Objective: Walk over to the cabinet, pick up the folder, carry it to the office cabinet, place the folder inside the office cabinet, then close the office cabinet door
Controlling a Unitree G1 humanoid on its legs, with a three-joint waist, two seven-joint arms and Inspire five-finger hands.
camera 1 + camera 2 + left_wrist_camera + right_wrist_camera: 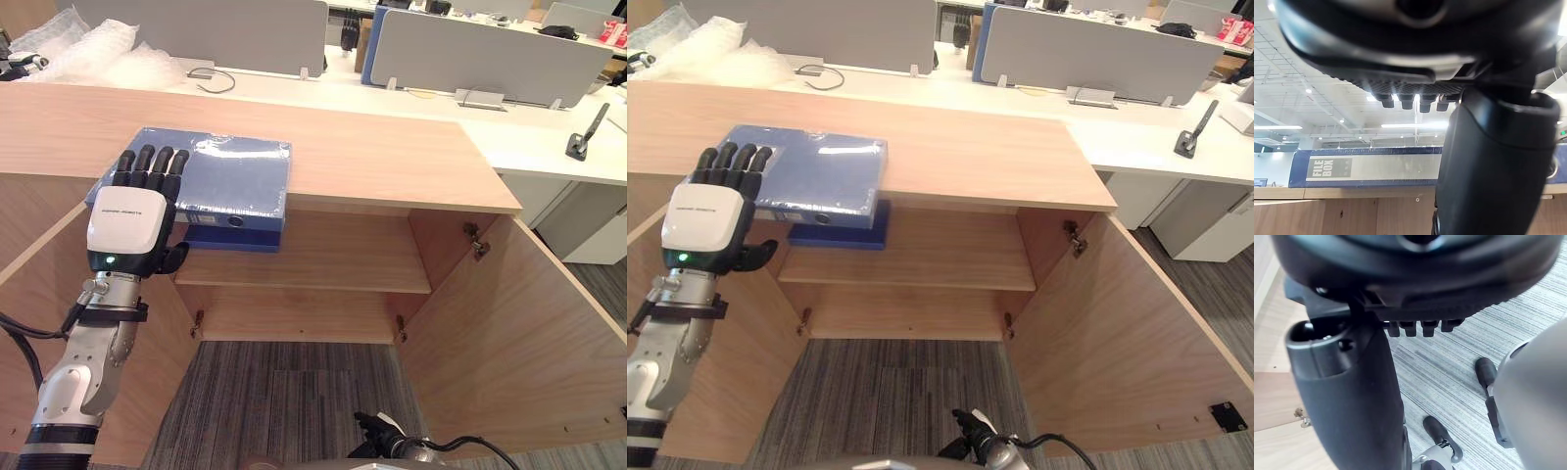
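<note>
Fingers (147, 164) of the left hand (127, 220) reach straight over the folder (235, 176), thumb apart, clasping nothing; the folder, a flat blue box in glossy wrap, lies on the smooth wooden counter (392, 157), overhanging its front edge above the open cabinet's shelf (323, 259); lower right, the right hand (377, 429) hangs with relaxed, empty fingers over striped grey carpet (265, 392).

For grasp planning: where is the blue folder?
Left eye view: blue folder lies on cabinet top, left side, overhanging the front edge, under the left hand.
</note>
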